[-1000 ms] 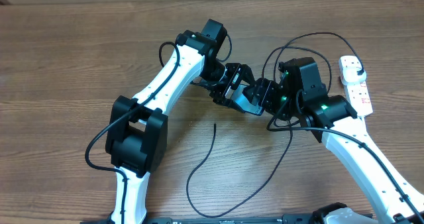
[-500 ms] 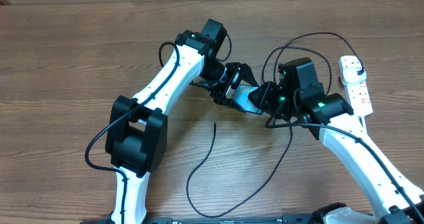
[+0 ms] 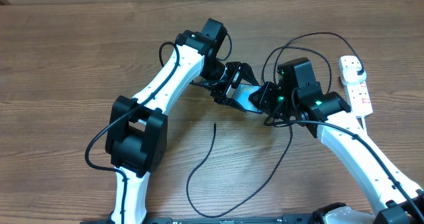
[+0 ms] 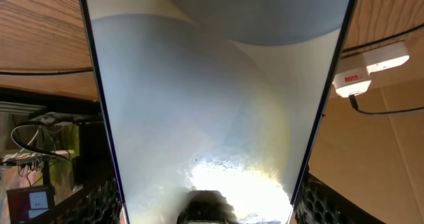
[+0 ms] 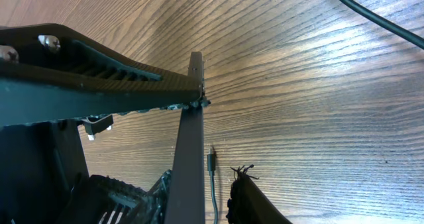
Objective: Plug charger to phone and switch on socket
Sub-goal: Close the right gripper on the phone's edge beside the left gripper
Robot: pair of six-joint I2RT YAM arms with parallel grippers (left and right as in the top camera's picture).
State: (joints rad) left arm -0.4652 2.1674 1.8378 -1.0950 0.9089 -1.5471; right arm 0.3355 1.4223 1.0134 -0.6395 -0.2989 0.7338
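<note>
The phone hangs above the table between both arms, its pale screen filling the left wrist view. My left gripper is shut on it across its width, with fingers at both long sides. My right gripper stands at the phone's other end. In the right wrist view the phone shows edge-on between the right gripper's jaws, with a narrow gap on one side. The charger lies looped on the table, its free connector below the phone. The socket lies at the far right.
The socket's white body with red markings also shows in the left wrist view, a black lead running from it. More black cable arcs over the table behind my right arm. The table's front edge lies near the arm bases.
My right gripper has stayed at the phone's end and its jaws have narrowed around the thin edge. The left gripper and phone have stayed put.
</note>
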